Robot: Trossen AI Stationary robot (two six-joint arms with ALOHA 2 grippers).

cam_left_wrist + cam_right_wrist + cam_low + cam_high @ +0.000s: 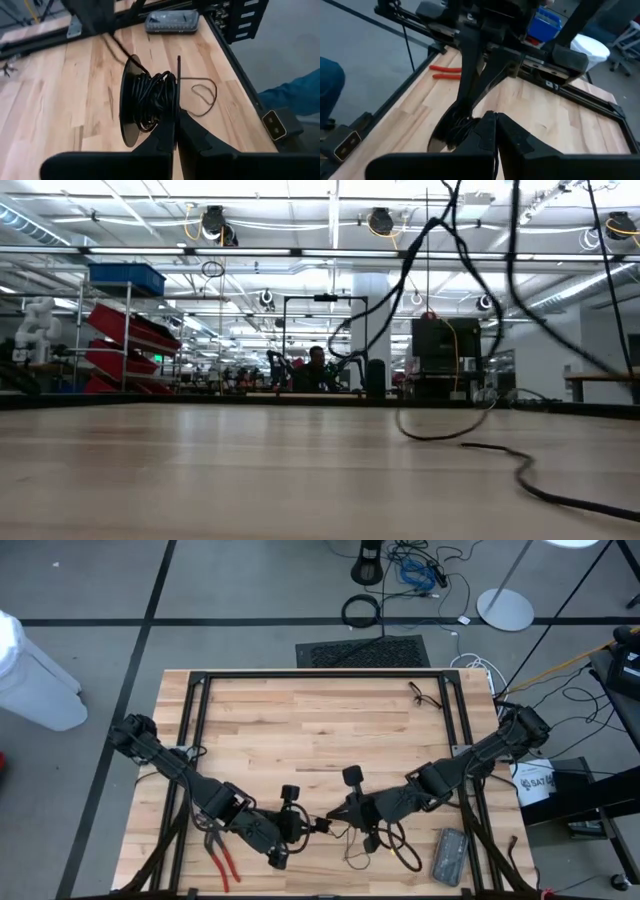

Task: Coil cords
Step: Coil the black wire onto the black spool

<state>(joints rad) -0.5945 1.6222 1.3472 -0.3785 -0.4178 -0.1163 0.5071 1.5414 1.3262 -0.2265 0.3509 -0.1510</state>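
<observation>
Both arms meet near the middle of the near edge of the pale wooden plank desk (300, 730), almost tip to tip.

Left gripper (175, 131): jaws pressed together, clamped on the rim of one flange of a small black round spool (145, 102). The spool stands on edge, its two thin discs upright, so the winding channel between them faces outward. Judgement: held this way so the other arm can feed cord into the channel.

Right gripper (495, 125): jaws together, pinched on the free strand that runs up from the wound bundle, as far as its wrist view shows. Judgement: it is guiding or tensioning the free strand.

The cords: very thin black wire-like cord (197, 92), most of it wound in many tight, glossy turns around the spool hub. A loose tail leaves the spool and lies on the desk in a slack loop toward the near right corner. Judgement: coiling is well along, with that tail left to take in.

Nearby: red-handled pliers (222, 858) by the near left corner, clear of the work; a grey flat rectangular device (449, 856) near the near right corner. A small dark tangle (425, 695) lies near the far right corner, untouched.
</observation>
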